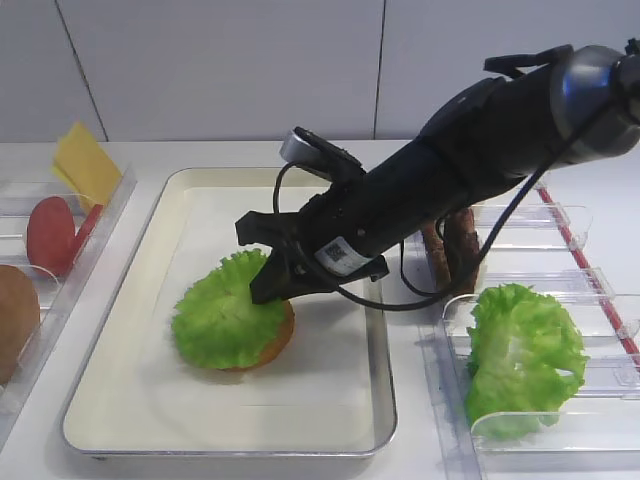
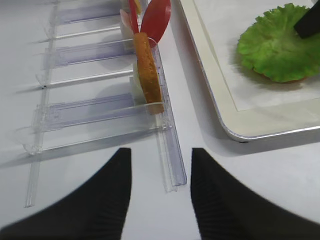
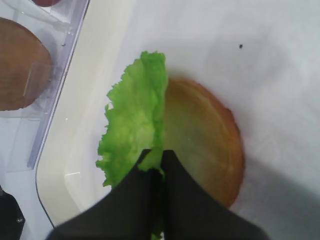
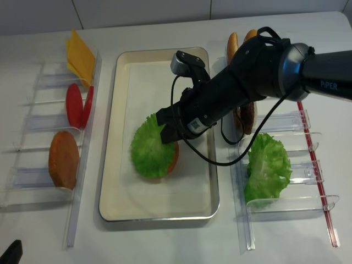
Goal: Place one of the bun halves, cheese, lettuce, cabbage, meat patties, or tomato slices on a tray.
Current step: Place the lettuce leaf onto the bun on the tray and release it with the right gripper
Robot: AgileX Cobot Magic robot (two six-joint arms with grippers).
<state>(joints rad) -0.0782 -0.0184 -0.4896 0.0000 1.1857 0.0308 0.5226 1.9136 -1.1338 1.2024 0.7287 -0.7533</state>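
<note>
Your right gripper (image 3: 156, 159) has its jaws closed on the near edge of the lettuce (image 1: 228, 312), which lies spread ahead of the jaws over a bun half (image 3: 202, 155) inside the tray (image 1: 377, 390). Judge the placement as nearly complete: the leaf is down on the bun but not yet released, so you have the opening of the jaws and the withdrawal left. The left gripper (image 2: 160, 192) hangs over the bare surface with its jaws apart and nothing between them. In the clear bins (image 4: 38, 190) you have cheese (image 4: 80, 55), tomato slices (image 4: 77, 105) and another bun half (image 4: 63, 159); the opposite bins hold meat patties (image 4: 246, 116) and a bulky mass of green leaves (image 4: 267, 165).
</note>
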